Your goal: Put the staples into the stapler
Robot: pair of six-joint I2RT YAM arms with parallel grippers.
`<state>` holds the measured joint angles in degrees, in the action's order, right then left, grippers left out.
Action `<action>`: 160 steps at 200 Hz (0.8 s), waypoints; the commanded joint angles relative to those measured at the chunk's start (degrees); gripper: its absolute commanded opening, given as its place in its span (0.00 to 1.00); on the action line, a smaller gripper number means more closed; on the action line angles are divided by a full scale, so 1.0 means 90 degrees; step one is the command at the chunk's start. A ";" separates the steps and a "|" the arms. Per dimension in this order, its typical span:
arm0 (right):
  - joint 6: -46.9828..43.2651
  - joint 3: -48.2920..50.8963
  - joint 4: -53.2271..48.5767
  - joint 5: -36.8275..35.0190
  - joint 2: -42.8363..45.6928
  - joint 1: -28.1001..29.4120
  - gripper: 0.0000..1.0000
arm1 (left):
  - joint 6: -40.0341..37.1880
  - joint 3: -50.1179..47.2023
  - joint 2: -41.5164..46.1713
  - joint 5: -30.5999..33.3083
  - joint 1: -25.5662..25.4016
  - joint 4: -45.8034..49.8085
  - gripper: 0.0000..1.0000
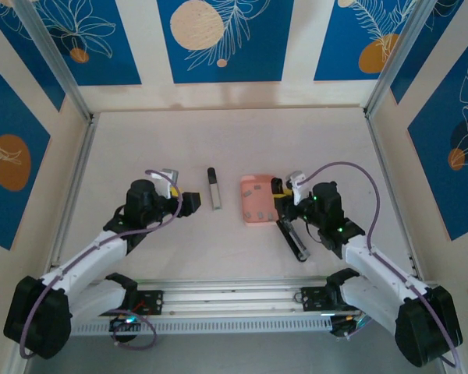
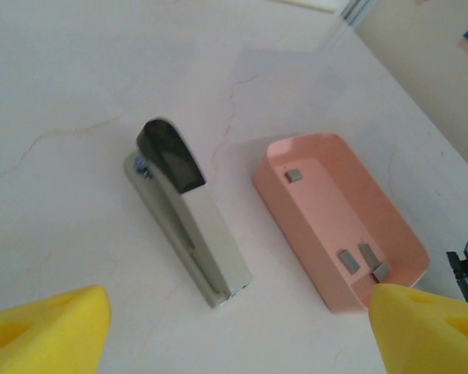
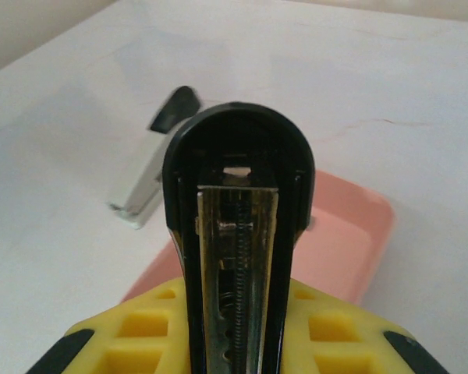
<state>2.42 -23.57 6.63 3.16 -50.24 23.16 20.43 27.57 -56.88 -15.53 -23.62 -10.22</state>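
Observation:
There are two staplers. A silver-grey stapler with a black cap (image 2: 195, 226) lies flat on the table (image 1: 214, 189), left of the pink tray (image 2: 296, 234). My left gripper (image 2: 238, 335) hangs open just short of the grey stapler's near end, with nothing between its yellow fingers (image 2: 51, 327). My right gripper (image 3: 238, 343) is shut on the other stapler's black body (image 3: 238, 234), whose spring channel faces the camera, held over the tray's near-right side (image 1: 281, 199). Several small grey staples (image 2: 349, 260) lie in the tray.
The tray (image 1: 253, 220) sits mid-table between the two arms. A black bar (image 1: 295, 240) slants from the right gripper toward the near edge. Cream walls with aluminium posts enclose the table on three sides. Bare tabletop lies behind the tray.

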 commanded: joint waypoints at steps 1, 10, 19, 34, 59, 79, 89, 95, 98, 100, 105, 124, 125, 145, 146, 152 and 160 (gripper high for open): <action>-0.0485 0.0052 0.0522 0.0591 0.0300 0.0197 0.10 | -0.0792 -0.0119 0.0255 -0.0534 0.0065 -0.0612 0.84; -0.0568 0.0077 0.0523 0.0749 0.0364 0.0277 0.10 | -0.0971 -0.0131 0.0303 -0.0708 0.0061 -0.0674 0.83; -0.0638 0.0099 0.0526 0.0908 0.0418 0.0354 0.10 | -0.1134 -0.0141 0.0331 -0.0891 0.0060 -0.0737 0.82; -0.0778 0.0149 0.0547 0.1092 0.0477 0.0539 0.10 | -0.1339 -0.0164 0.0308 -0.1323 0.0065 -0.0945 0.77; -0.1137 0.0212 0.0607 0.1290 0.0528 0.0900 0.10 | -0.1352 -0.0314 0.0183 -0.2226 0.0063 -0.1776 0.69; -0.1382 0.0242 0.0708 0.1453 0.0478 0.1208 0.09 | -0.1379 -0.0394 0.0038 -0.2805 0.0056 -0.2394 0.63; -0.1459 0.0218 0.0731 0.1504 0.0417 0.1319 0.09 | -0.1358 -0.0435 -0.0016 -0.2916 0.0022 -0.2617 0.63; -0.1474 0.0200 0.0738 0.1541 0.0357 0.1381 0.09 | -0.1382 -0.0472 -0.0026 -0.2957 0.0012 -0.2713 0.63; -0.1484 0.0182 0.0741 0.1571 0.0327 0.1411 0.09 | -0.1394 -0.0489 -0.0027 -0.2988 -0.0001 -0.2765 0.63; -0.1493 0.0176 0.0753 0.1592 0.0301 0.1431 0.09 | -0.1404 -0.0499 -0.0037 -0.3008 -0.0007 -0.2794 0.63; -0.1500 0.0152 0.0780 0.1619 0.0234 0.1475 0.08 | -0.1455 -0.0528 -0.0044 -0.3071 -0.0027 -0.2888 0.63; -0.1502 0.0085 0.1006 0.1736 -0.0073 0.1680 0.09 | -0.1689 -0.0632 -0.0064 -0.3377 -0.0117 -0.3187 0.65; -0.1500 0.0088 0.1028 0.1737 -0.0092 0.1692 0.09 | -0.1701 -0.0632 -0.0065 -0.3399 -0.0128 -0.3194 0.65; -0.1282 0.0109 0.1640 0.1878 -0.0528 0.1880 0.09 | -0.1930 -0.0672 -0.0076 -0.3690 -0.0287 -0.3319 0.67; -0.1268 0.0109 0.1672 0.1892 -0.0544 0.1890 0.09 | -0.1938 -0.0671 -0.0076 -0.3702 -0.0296 -0.3318 0.67; -0.1205 0.0097 0.1840 0.1959 -0.0680 0.1943 0.08 | -0.2005 -0.0663 -0.0095 -0.3786 -0.0348 -0.3287 0.68; -0.1191 0.0054 0.1926 0.1978 -0.0850 0.2051 0.09 | -0.2096 -0.0642 -0.0113 -0.3915 -0.0413 -0.3255 0.68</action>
<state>-9.21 -21.63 14.83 17.45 -54.85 39.57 5.61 22.00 -57.56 -44.40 -25.58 -35.53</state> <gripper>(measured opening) 0.241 0.675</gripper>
